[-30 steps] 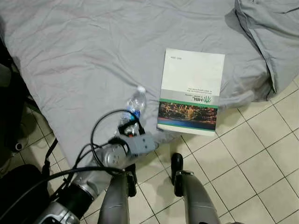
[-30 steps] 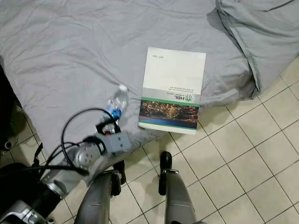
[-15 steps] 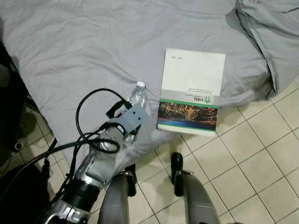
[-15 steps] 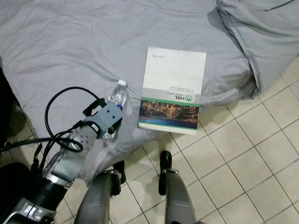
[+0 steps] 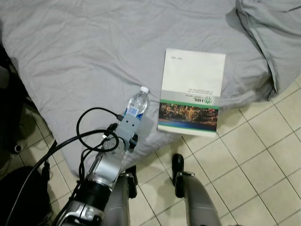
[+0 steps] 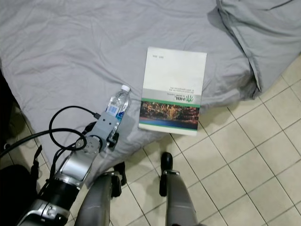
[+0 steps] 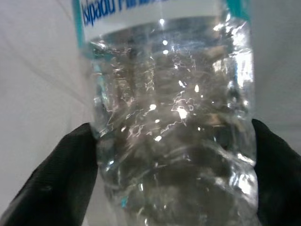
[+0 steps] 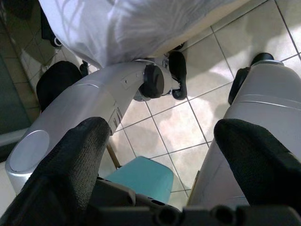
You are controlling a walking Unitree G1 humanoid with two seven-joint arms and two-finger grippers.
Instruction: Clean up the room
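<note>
A clear plastic water bottle (image 5: 136, 104) with a white cap and blue label lies on the grey bedsheet (image 5: 80, 47) near the bed's edge. My left gripper (image 5: 130, 126) reaches over the edge and is shut on the bottle's lower half. In the left wrist view the bottle (image 7: 171, 117) sits between the two black fingers (image 7: 51, 183), which touch both its sides. A large white and green book (image 5: 192, 89) lies flat on the sheet just right of the bottle. My right gripper (image 8: 164, 141) hangs open beside my legs, nothing in it.
A crumpled grey duvet (image 5: 270, 33) is heaped at the bed's far right corner. Beige tiled floor (image 5: 254, 155) runs along the right and front of the bed. My own legs (image 5: 195, 202) stand by the bed's edge. Dark furniture (image 5: 9, 117) stands at the left.
My left arm swung up over the bottle and then came down, so the gripper now holds the bottle's lower half. The bottle has shifted slightly. The book has stayed put.
</note>
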